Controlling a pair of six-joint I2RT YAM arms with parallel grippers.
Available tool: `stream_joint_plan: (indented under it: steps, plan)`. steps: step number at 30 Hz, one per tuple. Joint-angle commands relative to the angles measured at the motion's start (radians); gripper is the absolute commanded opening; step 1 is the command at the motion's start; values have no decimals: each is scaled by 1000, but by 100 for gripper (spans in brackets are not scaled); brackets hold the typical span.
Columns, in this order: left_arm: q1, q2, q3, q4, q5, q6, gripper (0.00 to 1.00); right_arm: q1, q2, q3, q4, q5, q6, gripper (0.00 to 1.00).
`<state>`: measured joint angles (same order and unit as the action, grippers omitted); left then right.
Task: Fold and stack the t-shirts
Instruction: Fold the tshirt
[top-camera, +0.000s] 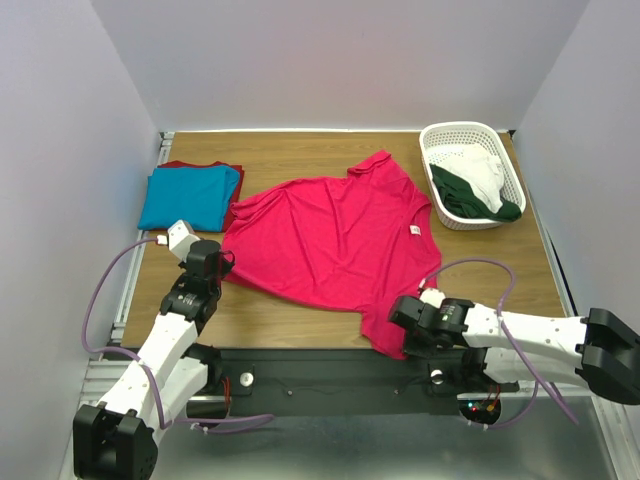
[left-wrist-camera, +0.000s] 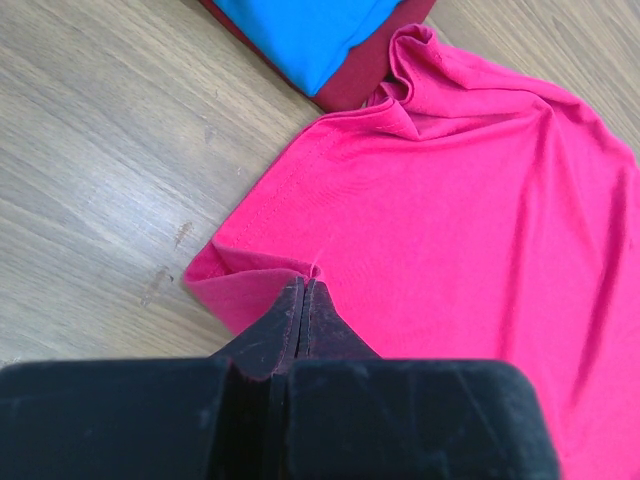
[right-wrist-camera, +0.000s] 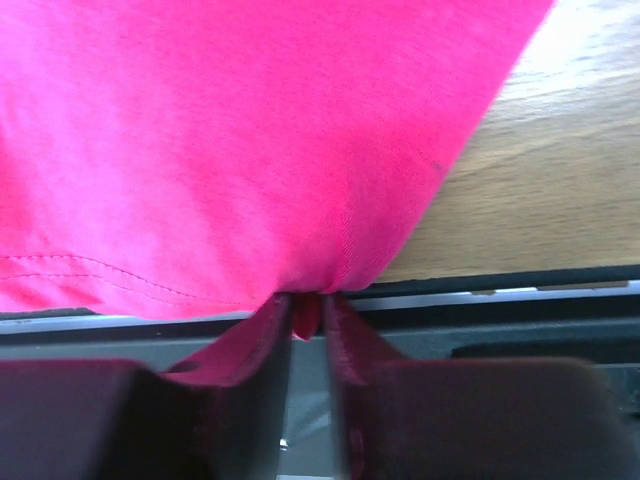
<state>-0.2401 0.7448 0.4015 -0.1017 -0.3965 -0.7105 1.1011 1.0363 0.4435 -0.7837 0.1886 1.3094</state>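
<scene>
The crimson-pink t-shirt (top-camera: 335, 235) lies spread across the middle of the table, white neck label at its right. My left gripper (top-camera: 222, 264) is shut on the shirt's left edge (left-wrist-camera: 250, 285), pinching a fold of cloth. My right gripper (top-camera: 404, 322) is closing on the shirt's near corner (right-wrist-camera: 310, 315) at the table's front edge; cloth shows between its tips. A turquoise-blue t-shirt (top-camera: 188, 195) lies folded on a dark red one (top-camera: 232, 212) at the back left; both also show in the left wrist view (left-wrist-camera: 310, 30).
A white lattice basket (top-camera: 462, 140) at the back right holds dark green and white clothes. The black front rail (right-wrist-camera: 540, 285) runs under the right gripper. White walls close in the table on three sides.
</scene>
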Motion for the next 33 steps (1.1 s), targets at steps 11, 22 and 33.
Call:
stream_joint_plan:
  steps: [11,22,33]
  plan:
    - [4,-30,25,11,-25,14,0,9,57,139,-20,92,-45,0]
    - [4,-87,28,-32,-12,-13,0,32,192,380,-212,224,-176,0]
    - [2,-188,28,-101,39,-78,0,222,192,458,-394,290,3,0]
